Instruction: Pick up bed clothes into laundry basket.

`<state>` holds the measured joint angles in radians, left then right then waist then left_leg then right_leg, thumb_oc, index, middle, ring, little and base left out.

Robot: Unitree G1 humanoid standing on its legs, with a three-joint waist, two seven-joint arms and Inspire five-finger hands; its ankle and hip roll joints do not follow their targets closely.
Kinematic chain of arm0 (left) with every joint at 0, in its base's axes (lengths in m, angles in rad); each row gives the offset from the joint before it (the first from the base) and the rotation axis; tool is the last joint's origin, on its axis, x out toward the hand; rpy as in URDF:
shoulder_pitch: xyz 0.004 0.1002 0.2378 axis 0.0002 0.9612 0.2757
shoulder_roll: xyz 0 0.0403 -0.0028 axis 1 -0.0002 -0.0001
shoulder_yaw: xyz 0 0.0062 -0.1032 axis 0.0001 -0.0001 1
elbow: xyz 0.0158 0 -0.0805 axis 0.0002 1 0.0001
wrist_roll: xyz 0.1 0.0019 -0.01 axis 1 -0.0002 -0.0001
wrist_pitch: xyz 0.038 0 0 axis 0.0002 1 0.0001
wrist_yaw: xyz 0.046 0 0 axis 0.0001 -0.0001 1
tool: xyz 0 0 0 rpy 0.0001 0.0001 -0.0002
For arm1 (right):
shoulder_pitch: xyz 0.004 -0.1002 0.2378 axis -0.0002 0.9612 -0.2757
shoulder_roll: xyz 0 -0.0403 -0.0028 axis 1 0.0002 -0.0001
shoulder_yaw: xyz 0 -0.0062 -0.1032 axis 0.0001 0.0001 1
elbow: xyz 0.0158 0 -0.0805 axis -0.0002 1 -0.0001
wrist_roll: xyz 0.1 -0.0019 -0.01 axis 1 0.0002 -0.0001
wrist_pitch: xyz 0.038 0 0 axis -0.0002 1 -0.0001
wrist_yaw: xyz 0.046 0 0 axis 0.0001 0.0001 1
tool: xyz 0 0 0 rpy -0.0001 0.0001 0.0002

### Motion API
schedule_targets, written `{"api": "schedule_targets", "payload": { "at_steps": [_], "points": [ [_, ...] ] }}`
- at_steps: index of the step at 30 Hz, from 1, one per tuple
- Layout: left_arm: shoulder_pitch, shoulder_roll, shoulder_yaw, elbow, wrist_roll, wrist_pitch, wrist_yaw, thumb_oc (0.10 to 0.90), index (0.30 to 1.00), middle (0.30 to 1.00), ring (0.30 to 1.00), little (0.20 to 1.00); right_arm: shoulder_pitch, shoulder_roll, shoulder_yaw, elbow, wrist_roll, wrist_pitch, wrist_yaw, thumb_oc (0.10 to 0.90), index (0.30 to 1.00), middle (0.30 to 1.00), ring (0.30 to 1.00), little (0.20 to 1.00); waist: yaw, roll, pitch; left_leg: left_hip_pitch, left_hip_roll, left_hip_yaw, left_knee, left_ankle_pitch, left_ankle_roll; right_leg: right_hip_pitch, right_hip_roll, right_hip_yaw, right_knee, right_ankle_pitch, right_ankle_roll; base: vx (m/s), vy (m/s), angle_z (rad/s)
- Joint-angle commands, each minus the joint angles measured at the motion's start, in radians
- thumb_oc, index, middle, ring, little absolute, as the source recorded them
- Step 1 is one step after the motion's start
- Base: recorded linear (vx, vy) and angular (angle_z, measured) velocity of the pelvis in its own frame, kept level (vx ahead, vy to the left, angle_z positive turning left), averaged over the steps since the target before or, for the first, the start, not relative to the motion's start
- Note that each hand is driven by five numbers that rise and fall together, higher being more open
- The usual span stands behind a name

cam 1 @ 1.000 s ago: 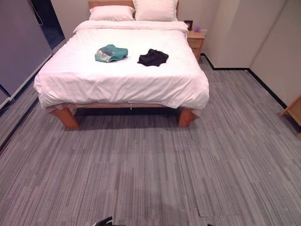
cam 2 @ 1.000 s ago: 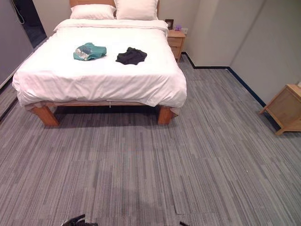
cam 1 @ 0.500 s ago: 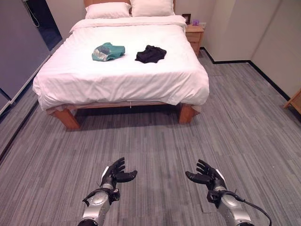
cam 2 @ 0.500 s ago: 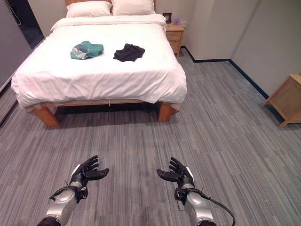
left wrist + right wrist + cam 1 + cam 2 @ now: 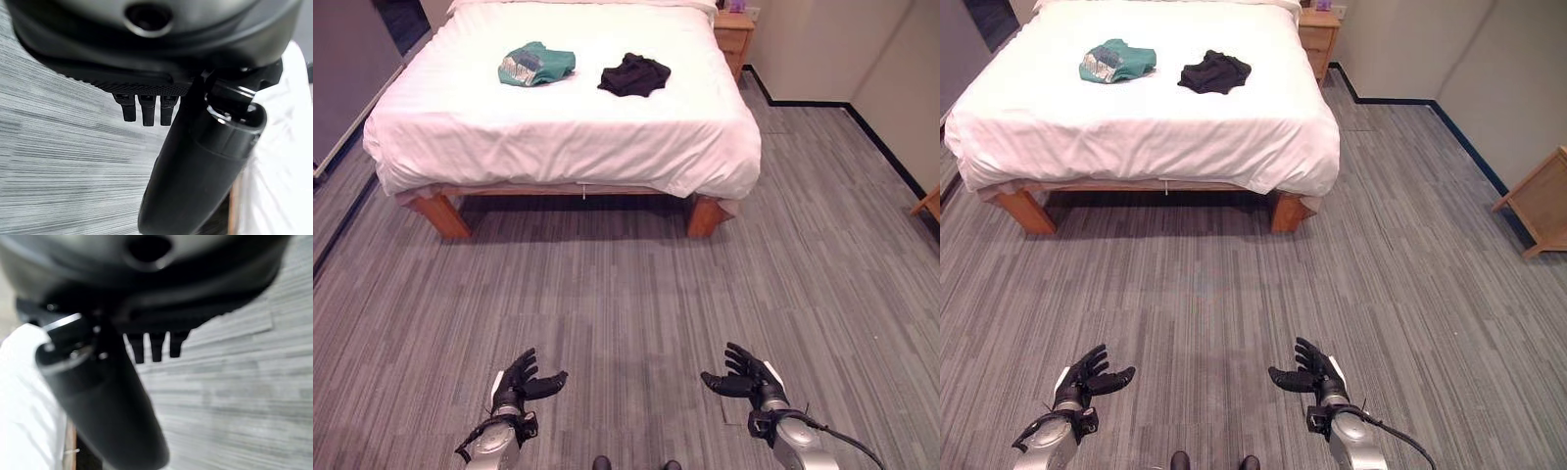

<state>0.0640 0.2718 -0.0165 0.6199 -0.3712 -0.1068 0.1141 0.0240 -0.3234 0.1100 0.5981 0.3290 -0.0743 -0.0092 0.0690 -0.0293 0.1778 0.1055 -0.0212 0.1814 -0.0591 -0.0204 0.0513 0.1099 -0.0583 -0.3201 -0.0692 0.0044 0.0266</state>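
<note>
A teal garment and a black garment lie side by side on the white bed, far ahead of me. My left hand hangs low over the grey floor at the near left, fingers relaxed and spread, holding nothing. My right hand mirrors it at the near right, open and empty too. Both hands are well short of the bed, with a broad strip of floor between.
A wooden nightstand stands at the bed's far right corner. A wooden cabinet sits against the right wall. Wooden bed legs show under the hanging sheet. Grey striped carpet spreads between me and the bed.
The camera has tilted down and moved closer to the bed, so the pillows left the picture. Both hands came up into view, still open.
</note>
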Motion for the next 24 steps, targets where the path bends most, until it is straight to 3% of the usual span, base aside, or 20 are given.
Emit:
{"api": "schedule_targets", "payload": {
  "at_steps": [1,8,11,13,14,15,16,17,18,22,24],
  "points": [
    [-0.066,0.057,0.005,-0.087,0.012,-0.100,0.005,0.800,0.900,0.900,0.900,0.900,-0.083,-0.029,-0.027,-0.098,-0.026,-0.083,-0.025,0.800,0.900,0.900,0.900,0.900,0.026,-0.032,-0.028,-0.055,0.035,0.024,0.028,0.016,-0.065,-0.037,-0.189,0.000,0.174,0.050,0.169,0.05,0.161,0.03],
    [-0.018,0.069,-0.009,-0.187,0.045,-0.091,-0.018,0.800,0.900,0.900,0.900,0.900,-0.030,-0.016,-0.047,-0.192,-0.039,-0.093,-0.007,0.800,0.900,0.900,0.900,0.900,-0.004,-0.013,0.041,-0.022,0.002,-0.013,0.088,-0.043,0.001,-0.218,-0.226,0.099,0.600,0.209,0.182,0.10,0.184,0.13],
    [-0.011,0.069,-0.015,-0.219,0.052,-0.083,-0.025,0.800,0.900,0.900,0.900,0.900,-0.004,-0.019,-0.055,-0.212,-0.062,-0.084,0.004,0.800,0.900,0.900,0.900,0.900,-0.021,0.001,0.065,0.006,0.006,-0.016,0.102,-0.073,0.009,-0.303,-0.208,0.080,0.678,0.181,0.180,0.19,0.101,0.08],
    [-0.009,0.068,-0.022,-0.235,0.054,-0.079,-0.031,0.800,0.900,0.900,0.900,0.900,0.011,-0.023,-0.065,-0.208,-0.057,-0.079,0.009,0.800,0.900,0.900,0.900,0.900,-0.040,0.002,0.069,0.033,-0.001,-0.037,0.099,-0.081,-0.001,-0.347,-0.174,0.078,0.609,0.149,0.172,0.30,0.004,-0.03],
    [-0.014,0.068,-0.027,-0.243,0.052,-0.079,-0.035,0.800,0.900,0.900,0.900,0.900,0.023,-0.025,-0.074,-0.202,-0.049,-0.080,0.009,0.800,0.900,0.900,0.900,0.900,-0.053,0.000,0.070,0.050,-0.007,-0.054,0.096,-0.090,-0.009,-0.363,-0.161,0.065,0.529,0.144,0.164,0.44,-0.089,0.22],
    [-0.016,0.065,-0.033,-0.248,0.047,-0.078,-0.041,0.800,0.900,0.900,0.900,0.900,0.042,-0.025,-0.087,-0.201,-0.036,-0.083,0.001,0.800,0.900,0.900,0.900,0.900,-0.073,-0.014,0.063,0.089,-0.017,-0.078,0.084,-0.114,-0.026,-0.377,-0.170,0.052,0.346,0.146,0.158,0.36,-0.093,0.52],
    [-0.016,0.065,-0.033,-0.248,0.047,-0.078,-0.041,0.800,0.900,0.900,0.900,0.900,0.042,-0.025,-0.087,-0.201,-0.035,-0.083,0.001,0.800,0.900,0.900,0.900,0.900,-0.075,-0.008,0.064,0.092,-0.010,-0.080,0.084,-0.116,-0.028,-0.367,-0.163,0.046,0.336,0.149,0.158,0.43,-0.124,0.53],
    [-0.020,0.060,-0.040,-0.250,0.046,-0.076,-0.047,0.800,0.900,0.900,0.900,0.900,0.054,-0.019,-0.093,-0.195,-0.024,-0.086,-0.002,0.800,0.900,0.900,0.900,0.900,-0.094,-0.010,0.060,0.128,-0.007,-0.098,0.080,-0.125,-0.046,-0.370,-0.140,0.039,0.200,0.169,0.164,0.33,-0.082,0.57],
    [-0.027,0.062,-0.051,-0.254,0.046,-0.071,-0.056,0.800,0.900,0.900,0.900,0.900,0.061,-0.016,-0.095,-0.197,-0.019,-0.083,-0.004,0.800,0.900,0.900,0.900,0.900,-0.107,-0.016,0.056,0.148,-0.007,-0.107,0.070,-0.129,-0.057,-0.383,-0.141,0.048,0.153,0.191,0.176,0.32,-0.080,0.37],
    [-0.043,0.074,-0.090,-0.279,0.080,-0.065,-0.094,0.800,0.900,0.900,0.900,0.900,0.086,-0.006,-0.100,-0.205,-0.025,-0.076,0.001,0.800,0.900,0.900,0.900,0.900,-0.146,-0.009,0.038,0.206,0.017,-0.136,0.081,-0.149,-0.085,-0.394,-0.137,0.066,0.079,0.237,0.194,0.43,-0.086,0.53],
    [-0.040,0.065,-0.129,-0.296,0.062,-0.063,-0.129,0.800,0.900,0.900,0.900,0.900,0.105,-0.010,-0.100,-0.191,-0.011,-0.079,0.022,0.800,0.900,0.900,0.900,0.900,-0.168,-0.001,0.007,0.221,0.029,-0.155,0.201,-0.133,-0.121,-0.365,-0.122,0.063,0.115,0.225,0.165,0.67,-0.154,0.92]
  ]
}}
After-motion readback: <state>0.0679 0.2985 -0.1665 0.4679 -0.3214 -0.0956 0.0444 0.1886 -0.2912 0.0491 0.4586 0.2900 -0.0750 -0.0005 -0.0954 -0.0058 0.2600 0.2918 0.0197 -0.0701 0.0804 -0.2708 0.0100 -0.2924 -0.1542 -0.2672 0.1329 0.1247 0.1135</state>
